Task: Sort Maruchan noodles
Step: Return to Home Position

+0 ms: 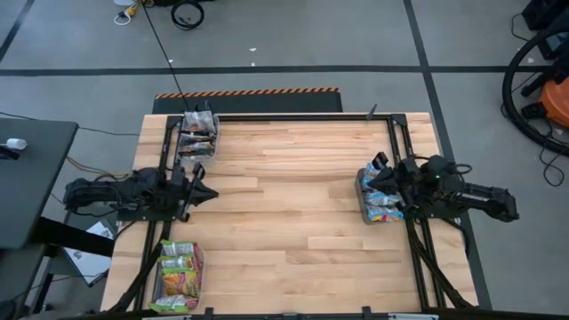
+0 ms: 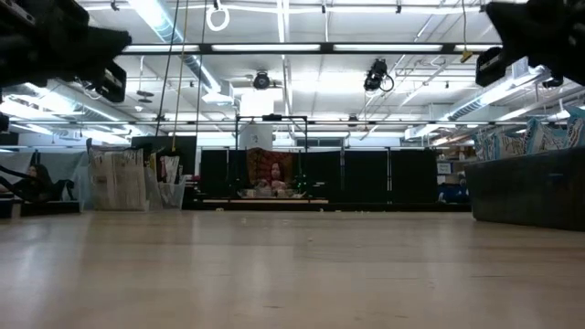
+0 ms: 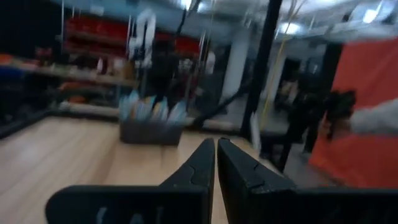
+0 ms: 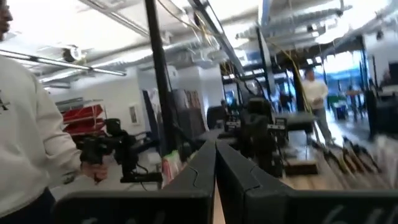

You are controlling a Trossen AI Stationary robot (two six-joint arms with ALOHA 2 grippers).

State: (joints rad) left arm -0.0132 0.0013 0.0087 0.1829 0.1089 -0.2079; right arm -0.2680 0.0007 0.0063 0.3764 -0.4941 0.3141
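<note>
One wooden table [image 1: 302, 178] carries the whole layout. The left arm [image 1: 116, 194] lies folded at the frame's middle left and the right arm [image 1: 471, 197] at the middle right. Both are held off the board, which fits a parked pose, with sorting judged complete.

Three bins hold the Maruchan noodles. They are set at the table's edges, within arm reach, so the centre is left free as working space.
- The upper-left bin [image 1: 216, 124] holds dark brown packets [image 1: 197, 142].
- The lower-left bin [image 1: 202, 267] holds green-white and yellow-red packets [image 1: 178, 265].
- The right-hand bin [image 1: 361, 191] holds blue-white packets [image 1: 382, 210] and lies partly under the right arm.

The left gripper [image 3: 216, 148] has its fingers pressed together on nothing, and the right gripper [image 4: 216, 149] likewise. Only the wrist views settle that; the high view is too coarse.

Both wrist views show a person in a white sleeve [image 4: 31, 137] holding a dark device [image 4: 118, 155], probably a camera rig. The low view shows bare board mid-frame and an arm at each top corner.
</note>
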